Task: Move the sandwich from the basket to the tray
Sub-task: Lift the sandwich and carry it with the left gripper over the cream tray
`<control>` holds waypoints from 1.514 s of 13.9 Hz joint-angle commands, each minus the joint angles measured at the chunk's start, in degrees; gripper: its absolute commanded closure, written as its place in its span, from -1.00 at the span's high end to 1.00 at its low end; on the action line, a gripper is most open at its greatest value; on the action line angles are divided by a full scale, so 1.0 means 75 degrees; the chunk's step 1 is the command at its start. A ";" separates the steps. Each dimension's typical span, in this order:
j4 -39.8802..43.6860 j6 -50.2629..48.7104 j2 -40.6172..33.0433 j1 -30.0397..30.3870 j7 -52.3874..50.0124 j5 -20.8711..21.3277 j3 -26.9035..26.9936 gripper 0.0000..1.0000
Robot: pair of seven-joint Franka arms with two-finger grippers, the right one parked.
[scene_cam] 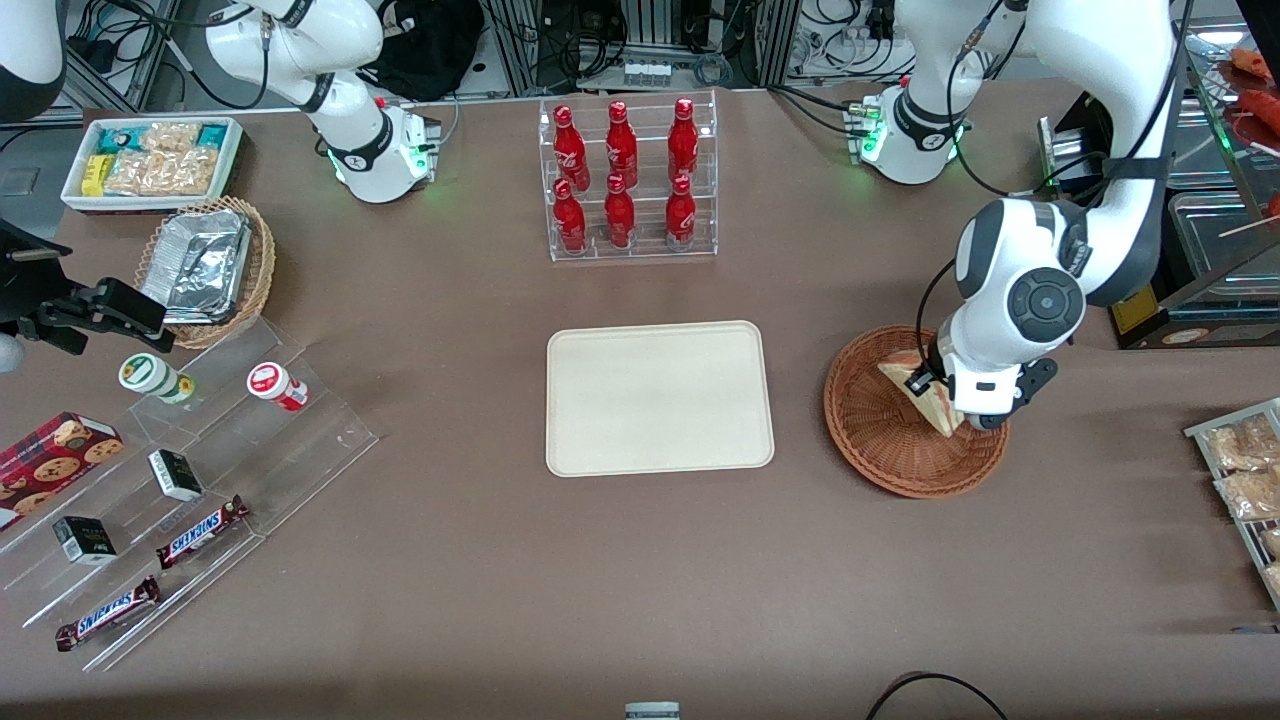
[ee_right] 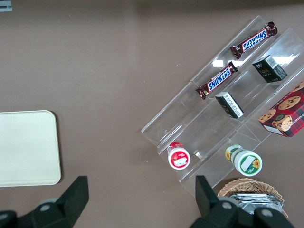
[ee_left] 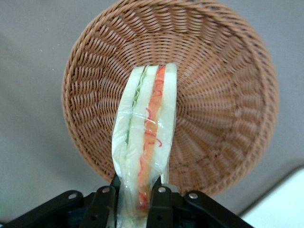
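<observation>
The sandwich (scene_cam: 926,394), a plastic-wrapped wedge of pale bread with red and green filling, is held by my left gripper (scene_cam: 950,405) over the reddish-brown wicker basket (scene_cam: 880,440). In the left wrist view the two black fingers (ee_left: 160,202) are shut on the sandwich (ee_left: 145,137), which hangs above the basket's bowl (ee_left: 213,95). The cream-beige tray (scene_cam: 659,397) lies flat beside the basket, toward the parked arm's end, with nothing on it. A corner of the tray (ee_left: 285,204) shows in the left wrist view.
A clear rack of red bottles (scene_cam: 628,180) stands farther from the front camera than the tray. A clear stepped stand with Snickers bars (scene_cam: 200,530) and small boxes, a tan basket of foil containers (scene_cam: 205,270) and a white snack bin (scene_cam: 155,160) lie toward the parked arm's end.
</observation>
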 commanded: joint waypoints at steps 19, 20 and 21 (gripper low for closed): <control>0.3427 -0.0583 0.2542 -0.1039 0.1325 0.0052 -0.2606 -0.86; 0.3639 -0.0583 0.2776 -0.1204 0.1162 0.0063 -0.2606 -0.86; 0.3884 -0.0583 0.3022 -0.1356 0.0952 0.0075 -0.2606 -0.86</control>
